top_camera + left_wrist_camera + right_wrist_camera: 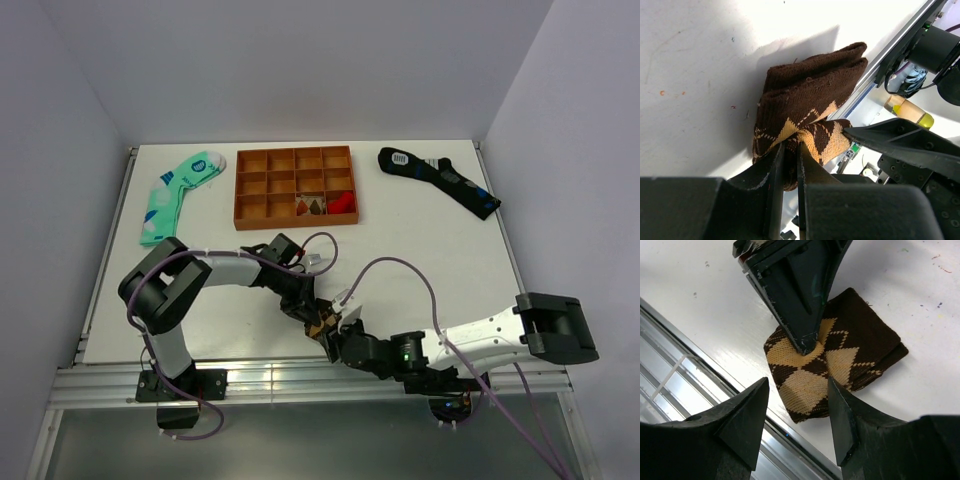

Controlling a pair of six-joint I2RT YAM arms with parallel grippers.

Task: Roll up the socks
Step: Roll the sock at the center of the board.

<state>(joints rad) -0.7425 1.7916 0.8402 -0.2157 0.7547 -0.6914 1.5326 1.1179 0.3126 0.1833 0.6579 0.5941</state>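
socks [840,352]: soft folded wad, pinched tight by my left gripper [789,147] | right gripper [797,390]: part open, socks right under its gap | feel: I'd guess light, squishy, unrolls easily, so grab across the thick middle

One bundle [855,345], two socks [178,195] [440,180] (one tray [240,190]).

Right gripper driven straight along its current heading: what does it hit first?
Likely the socks, dead ahead of the right gripper, whose jaws are open. The left gripper, shut on them, may be touched too; depth unclear.
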